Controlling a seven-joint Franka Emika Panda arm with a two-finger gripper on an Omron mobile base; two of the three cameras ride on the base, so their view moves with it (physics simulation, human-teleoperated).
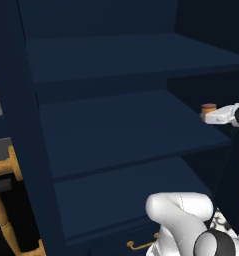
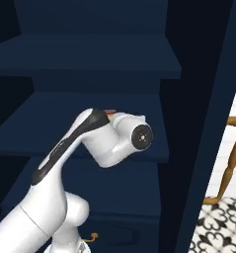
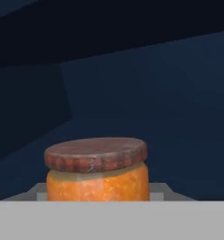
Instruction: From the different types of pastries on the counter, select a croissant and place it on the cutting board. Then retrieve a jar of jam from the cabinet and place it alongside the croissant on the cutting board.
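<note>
The hand view is showing the jar of jam (image 3: 97, 173) up close inside the cabinet (image 1: 116, 125): mottled orange body, round brownish lid. From the left base view just its lid is peeking out. Can't tell whether the gripper is gripping.

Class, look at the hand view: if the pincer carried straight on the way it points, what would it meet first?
Probably the small orange-red cylindrical jam jar with the brownish lid, directly ahead and seemingly very close; the navy shelf wall lies behind it, though exact depth is unclear.

My arm (image 2: 60, 163) is extended forward at mid height, wrist (image 2: 132, 136) bent sideways. The state of my fingers cannot be determined.
</note>
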